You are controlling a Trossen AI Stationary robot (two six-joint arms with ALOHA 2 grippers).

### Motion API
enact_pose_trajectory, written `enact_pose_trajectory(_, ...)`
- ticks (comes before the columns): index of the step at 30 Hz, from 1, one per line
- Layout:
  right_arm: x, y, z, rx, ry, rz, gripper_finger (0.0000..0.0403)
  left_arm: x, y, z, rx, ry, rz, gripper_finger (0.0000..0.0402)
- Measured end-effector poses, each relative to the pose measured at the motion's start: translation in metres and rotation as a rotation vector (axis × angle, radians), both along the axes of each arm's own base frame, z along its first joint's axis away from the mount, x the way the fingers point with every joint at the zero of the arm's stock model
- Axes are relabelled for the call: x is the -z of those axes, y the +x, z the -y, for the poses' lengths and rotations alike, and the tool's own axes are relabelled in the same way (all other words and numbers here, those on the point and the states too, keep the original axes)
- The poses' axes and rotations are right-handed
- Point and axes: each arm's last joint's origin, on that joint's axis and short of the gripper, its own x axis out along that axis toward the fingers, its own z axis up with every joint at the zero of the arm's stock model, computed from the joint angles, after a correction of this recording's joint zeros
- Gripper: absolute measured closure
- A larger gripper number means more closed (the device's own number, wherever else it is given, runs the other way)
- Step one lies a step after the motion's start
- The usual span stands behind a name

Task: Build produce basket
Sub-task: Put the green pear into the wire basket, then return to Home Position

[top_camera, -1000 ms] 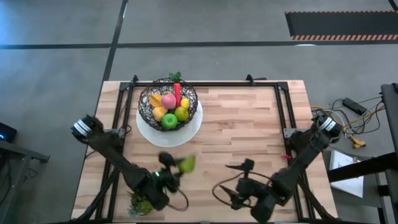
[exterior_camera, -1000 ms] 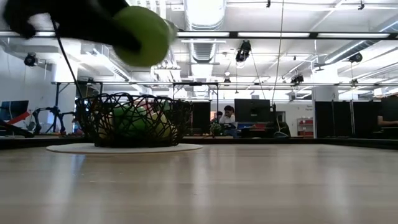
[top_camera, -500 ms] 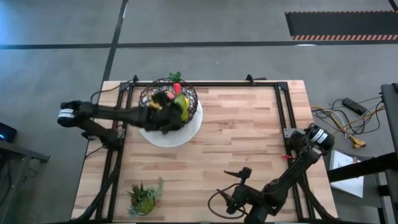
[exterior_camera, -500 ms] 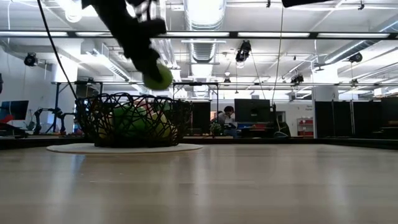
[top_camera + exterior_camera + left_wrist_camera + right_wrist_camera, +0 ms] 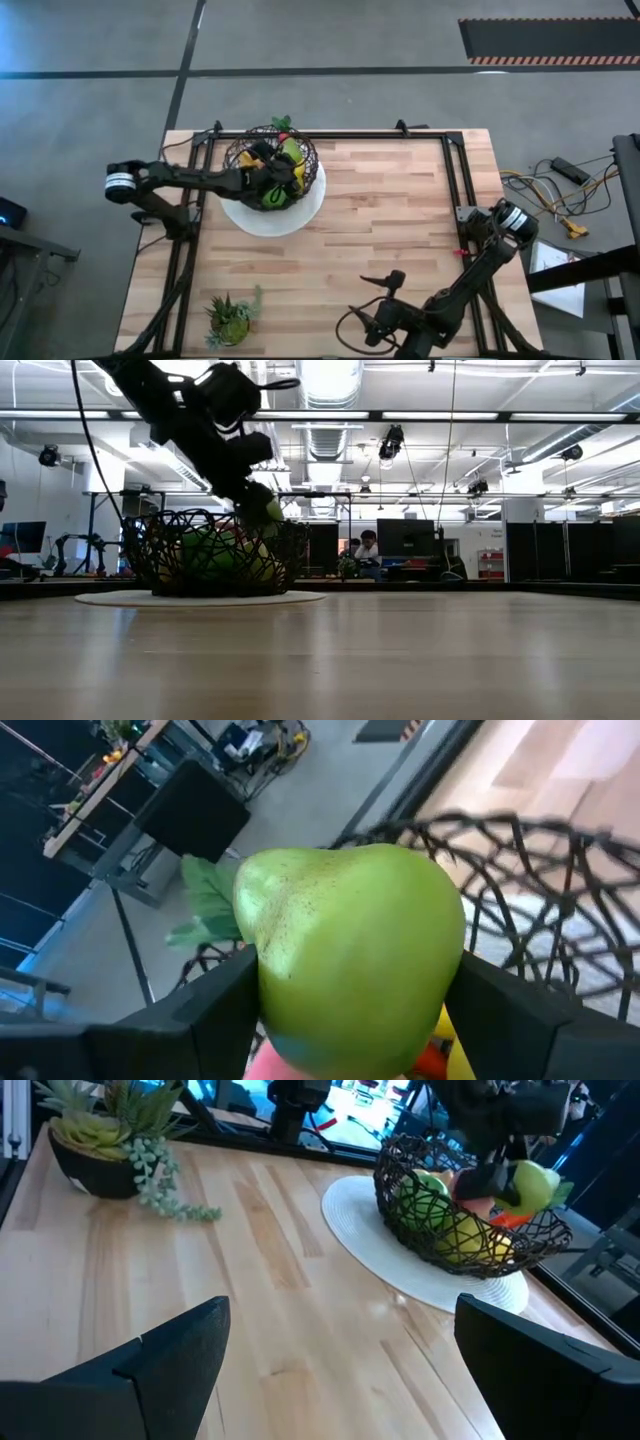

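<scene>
The dark wire-mesh basket stands on a flat white plate at the table's far left and holds several pieces of produce, green, yellow, pink and red. My left gripper reaches over the basket from the left, opening around a green pear at the height of the basket's rim. My right gripper waits open, low over the near right of the table. My left gripper has the green pear between its two fingers, one on each side of the pear's broad body. The fingers slant down from the table's left. The pear is lifted, just above the produce in the basket; whether it touches any, I cannot tell.
A small spiky green potted plant stands at the near left corner. Bare wooden tabletop spreads between the plate and my right arm. A black frame runs along the table's edges.
My left gripper has carried the pear from low over the near left, by the plant, up and toward the far edge, then down to the basket's rim. It has begun to open around the pear. My right gripper has shifted slightly toward the near edge.
</scene>
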Motion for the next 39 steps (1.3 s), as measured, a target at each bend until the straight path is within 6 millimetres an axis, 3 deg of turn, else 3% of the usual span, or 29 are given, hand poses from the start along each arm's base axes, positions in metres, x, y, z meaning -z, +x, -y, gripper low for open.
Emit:
enact_pose_trajectory(8, 0.0, 0.0, 0.0, 0.0, 0.002, 0.001, 0.0036, 0.015, 0.012, -0.002, 0.042, -0.047, -0.055, 0.0132)
enact_pose_trajectory(15, 0.0, 0.0, 0.0, 0.0, 0.003, 0.001, 0.0036, 0.019, 0.014, -0.001, 0.11, -0.111, -0.07, 0.0072)
enact_pose_trajectory(19, 0.0, 0.0, 0.0, 0.0, 0.002, 0.0, 0.0036, 0.01, 0.006, 0.001, 0.131, -0.129, -0.078, 0.0043)
enact_pose_trajectory(25, 0.0, 0.0, 0.001, 0.001, -0.004, -0.005, 0.0036, -0.02, -0.015, 0.011, 0.232, -0.19, -0.026, 0.0036)
enact_pose_trajectory(32, 0.0, 0.0, 0.001, 0.001, -0.008, -0.01, 0.0035, -0.064, -0.051, 0.049, 0.31, -0.227, 0.161, 0.0036)
enact_pose_trajectory(39, -0.003, 0.002, 0.001, 0.009, 0.149, 0.001, 0.0035, -0.066, -0.089, 0.118, 0.52, -0.357, 0.345, 0.0036)
